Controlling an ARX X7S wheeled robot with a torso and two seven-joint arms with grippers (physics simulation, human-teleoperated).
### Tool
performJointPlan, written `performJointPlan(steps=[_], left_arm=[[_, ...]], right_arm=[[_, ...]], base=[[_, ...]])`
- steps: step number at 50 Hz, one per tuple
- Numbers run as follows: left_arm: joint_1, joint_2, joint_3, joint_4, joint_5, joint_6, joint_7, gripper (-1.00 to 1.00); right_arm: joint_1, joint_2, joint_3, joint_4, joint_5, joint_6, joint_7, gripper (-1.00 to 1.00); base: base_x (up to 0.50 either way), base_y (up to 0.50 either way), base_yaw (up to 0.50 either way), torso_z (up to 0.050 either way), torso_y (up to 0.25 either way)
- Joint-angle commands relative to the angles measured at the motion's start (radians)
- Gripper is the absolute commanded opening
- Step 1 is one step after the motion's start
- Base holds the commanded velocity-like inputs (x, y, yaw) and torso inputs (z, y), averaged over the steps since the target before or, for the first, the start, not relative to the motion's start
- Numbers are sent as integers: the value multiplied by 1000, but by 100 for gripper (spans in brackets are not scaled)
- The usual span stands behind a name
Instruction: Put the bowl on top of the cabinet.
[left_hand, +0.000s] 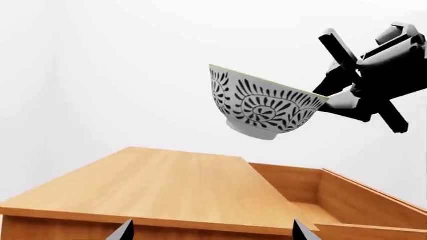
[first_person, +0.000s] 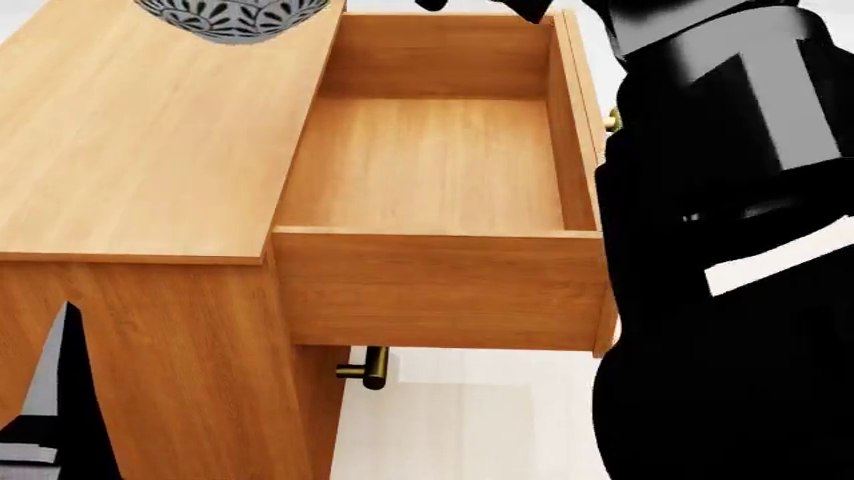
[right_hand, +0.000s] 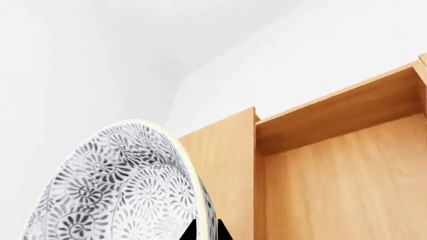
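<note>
In the head view, the cabinet (first_person: 134, 150) fills the left and centre of the frame, with its flat top at the upper left. The bowl (first_person: 234, 15) appears at the upper-left edge of that view, cut off by the frame, over the cabinet top. An open drawer (first_person: 427, 170) extends from the cabinet at centre; a brass handle (first_person: 363, 368) shows below its front panel. The right arm (first_person: 727, 250) occupies the right side as a dark mass. In the left wrist view, the bowl (left_hand: 263, 105) hangs tilted at centre, clear of the cabinet top (left_hand: 160, 185) below it. At the upper right of that frame, the right pincer (left_hand: 330, 97) is clenched on the bowl rim. The left pincer (left_hand: 213, 231) shows only two fingertips at the bottom edge, spread apart, released, and holding nothing.
</note>
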Motion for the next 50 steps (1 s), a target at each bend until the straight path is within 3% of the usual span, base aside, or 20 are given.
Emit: performJointPlan(steps=[1, 50], left_arm=[[-3, 6, -29, 1, -23, 24, 22, 100], [-1, -26, -38, 1, -56, 59, -3, 100]], right_arm=[[42, -28, -674, -71, 649, -140, -120, -100], [-31, -28, -675, -208, 613, -210, -111, -100]], base=[[0, 0, 0, 0, 0], [0, 0, 0, 0, 0]])
